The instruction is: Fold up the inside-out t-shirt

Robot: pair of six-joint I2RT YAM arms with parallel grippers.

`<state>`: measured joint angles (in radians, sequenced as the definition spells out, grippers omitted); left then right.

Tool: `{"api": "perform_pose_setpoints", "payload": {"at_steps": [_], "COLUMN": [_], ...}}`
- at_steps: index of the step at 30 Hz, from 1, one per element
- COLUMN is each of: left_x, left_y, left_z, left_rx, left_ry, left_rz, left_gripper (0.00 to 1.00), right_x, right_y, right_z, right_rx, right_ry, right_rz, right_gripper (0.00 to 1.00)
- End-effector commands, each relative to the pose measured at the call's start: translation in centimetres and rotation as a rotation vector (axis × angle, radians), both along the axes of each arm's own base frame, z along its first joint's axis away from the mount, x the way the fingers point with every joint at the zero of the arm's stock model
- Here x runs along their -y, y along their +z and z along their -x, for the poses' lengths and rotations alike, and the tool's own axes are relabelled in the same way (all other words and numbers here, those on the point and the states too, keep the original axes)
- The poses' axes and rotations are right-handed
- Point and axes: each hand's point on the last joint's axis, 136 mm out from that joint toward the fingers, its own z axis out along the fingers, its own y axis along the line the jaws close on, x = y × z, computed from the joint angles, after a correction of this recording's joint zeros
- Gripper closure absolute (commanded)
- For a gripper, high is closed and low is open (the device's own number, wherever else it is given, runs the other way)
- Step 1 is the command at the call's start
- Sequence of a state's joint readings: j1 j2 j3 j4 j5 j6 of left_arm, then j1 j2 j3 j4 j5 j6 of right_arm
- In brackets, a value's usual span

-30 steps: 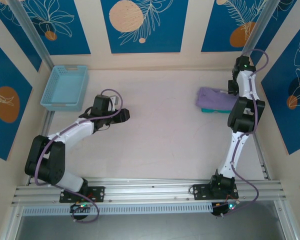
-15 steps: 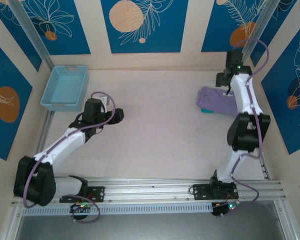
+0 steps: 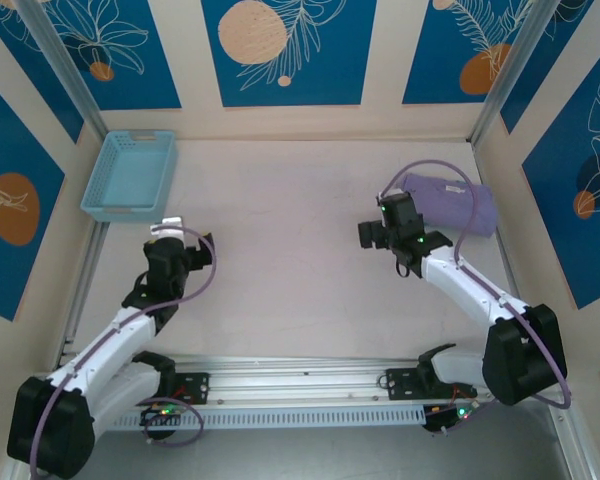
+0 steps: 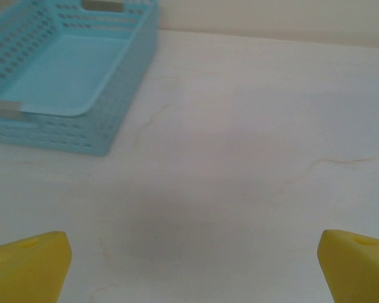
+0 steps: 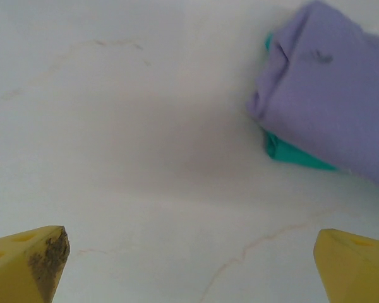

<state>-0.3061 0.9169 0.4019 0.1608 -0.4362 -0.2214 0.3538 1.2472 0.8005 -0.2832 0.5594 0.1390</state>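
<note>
Presently, both arms are moving well above the counter (image 3: 300, 220), with nothing in either tool.

- Left tool (image 4: 191, 268): jaws spread wide, the 2 yellow fingertips at opposite edges of the wrist view, bare counter between them. It faces the light blue basket (image 4: 69, 82), which sits in the far left corner and looks empty.
- Right tool (image 5: 191, 262): also spread wide and gripping nothing, with only counter between the tips. In the overhead view the right tool (image 3: 385, 232) is near the purple t-shirt (image 3: 450, 205) but not touching it.
- T-shirt (image 5: 328, 95): on the far right of the counter, close to the right wall, folded into 1 flat oblong shape. It lies on top of a smaller teal garment (image 5: 290, 153), of which only an edge shows beneath.

Reasoning on placement: the shirt is within the right arm's reach and well apart from the left tool (image 3: 180, 242), so I judge the right arm is the one placed to handle it. The basket in its corner leaves the middle of the counter free as working space. Wide jaws suit an approach to thin, soft cloth.

Open point: I cannot tell whether the fold is tidy or just rough, as no seams or sleeves are visible.
</note>
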Motion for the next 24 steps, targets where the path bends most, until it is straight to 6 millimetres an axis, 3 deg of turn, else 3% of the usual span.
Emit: {"api": "perform_pose_setpoints", "payload": {"at_steps": [1,6,11,15,19,24], "left_x": [-3.0,-3.5,-2.2,-2.0,-1.9,-2.1], "left_y": [1.8,-1.6,-3.4,-4.8,-6.1,-6.2], "left_z": [-1.4,-3.9,-6.3,-7.6,-7.6,-7.6], "left_rx": [0.113,0.051,0.065,0.080,0.044,0.070], "left_ry": [0.123,0.105,0.012,-0.035,-0.081,-0.089], "left_rz": [-0.135,-0.216,-0.229,-0.212,-0.144,-0.131], "left_gripper": [0.01,0.00,0.00,0.01,0.01,0.01], "right_x": [2.2,3.3,5.0,5.0,4.7,4.8], "right_y": [2.2,-0.4,-2.5,-2.2,-2.0,-4.2], "right_z": [-1.8,-2.6,-3.2,-3.8,-4.2,-5.0], "right_rx": [0.190,0.288,0.332,0.397,0.452,0.446], "right_ry": [-0.125,-0.097,-0.097,-0.063,-0.016,-0.009], "right_rz": [-0.013,0.005,-0.127,-0.133,-0.174,-0.207], "right_gripper": [0.01,0.01,0.01,0.01,0.01,0.01]}}
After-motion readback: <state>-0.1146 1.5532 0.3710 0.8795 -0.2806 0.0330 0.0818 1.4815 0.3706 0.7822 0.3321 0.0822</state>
